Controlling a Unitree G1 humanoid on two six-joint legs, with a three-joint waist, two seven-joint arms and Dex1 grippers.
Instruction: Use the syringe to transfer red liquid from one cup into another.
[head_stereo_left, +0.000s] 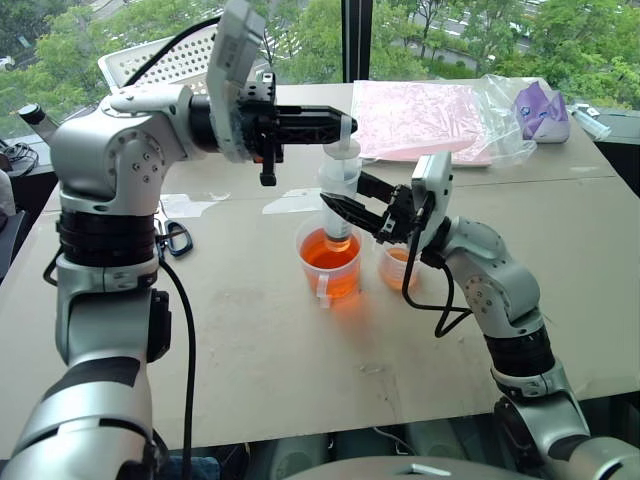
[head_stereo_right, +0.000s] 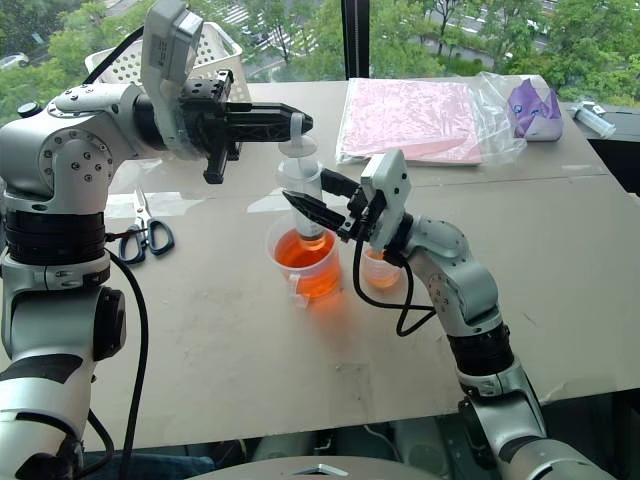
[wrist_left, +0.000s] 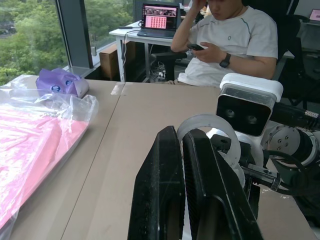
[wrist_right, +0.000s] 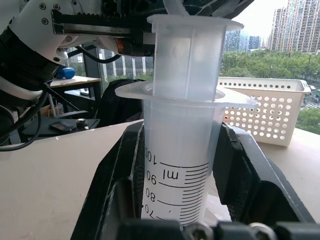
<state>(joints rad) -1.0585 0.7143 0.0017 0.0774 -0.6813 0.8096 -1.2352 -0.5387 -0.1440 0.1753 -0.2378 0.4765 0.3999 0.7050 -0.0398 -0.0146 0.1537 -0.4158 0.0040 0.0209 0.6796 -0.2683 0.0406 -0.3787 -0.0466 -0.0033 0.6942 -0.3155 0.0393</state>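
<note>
The syringe (head_stereo_left: 338, 180) stands upright with its tip down in the wider clear cup (head_stereo_left: 335, 280), which holds red liquid (head_stereo_left: 318, 262). My right gripper (head_stereo_left: 352, 198) is shut around the marked barrel (wrist_right: 180, 170) just under its flange. My left gripper (head_stereo_left: 347, 124) reaches in level from the left, its fingers (wrist_left: 165, 190) pressed together on the white ring on top of the plunger (wrist_left: 205, 125). The smaller cup (head_stereo_left: 395, 265), with a little orange liquid in it, stands just right of the wider cup, partly behind my right wrist.
Scissors (head_stereo_left: 175, 238) lie at the table's left. A white basket (head_stereo_left: 170, 60) stands at the back left. A pink sheet in a clear bag (head_stereo_left: 420, 118), a purple pouch (head_stereo_left: 540, 108) and another syringe (head_stereo_left: 592, 122) lie at the back right. A person (wrist_left: 230, 40) sits beyond the table.
</note>
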